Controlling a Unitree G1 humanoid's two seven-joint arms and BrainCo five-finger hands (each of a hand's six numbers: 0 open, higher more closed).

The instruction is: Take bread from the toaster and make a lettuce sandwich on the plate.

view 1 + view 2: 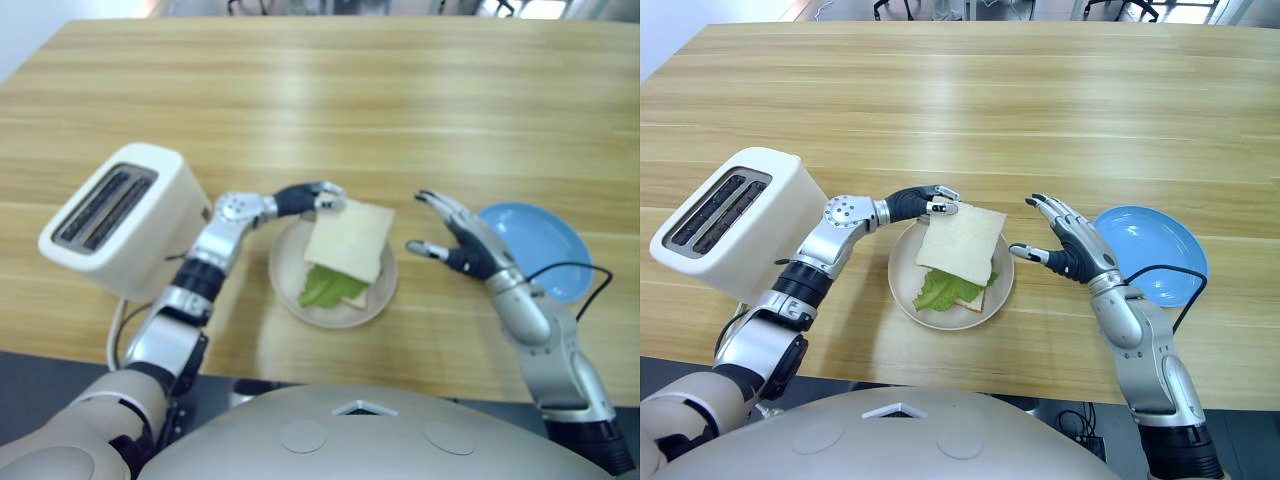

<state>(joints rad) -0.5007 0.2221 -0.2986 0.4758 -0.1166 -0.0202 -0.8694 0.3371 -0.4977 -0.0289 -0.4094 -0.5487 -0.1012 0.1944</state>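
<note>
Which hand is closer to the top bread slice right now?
Left. The left hand grips the top bread slice at its far left corner, above the plate. The right hand is open, off to the slice's right beside the plate, not touching it.

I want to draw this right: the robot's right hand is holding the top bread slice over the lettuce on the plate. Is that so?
No, the left hand holds the top bread slice over the lettuce on the plate; the right hand is open beside it, as the right eye view shows.
</note>
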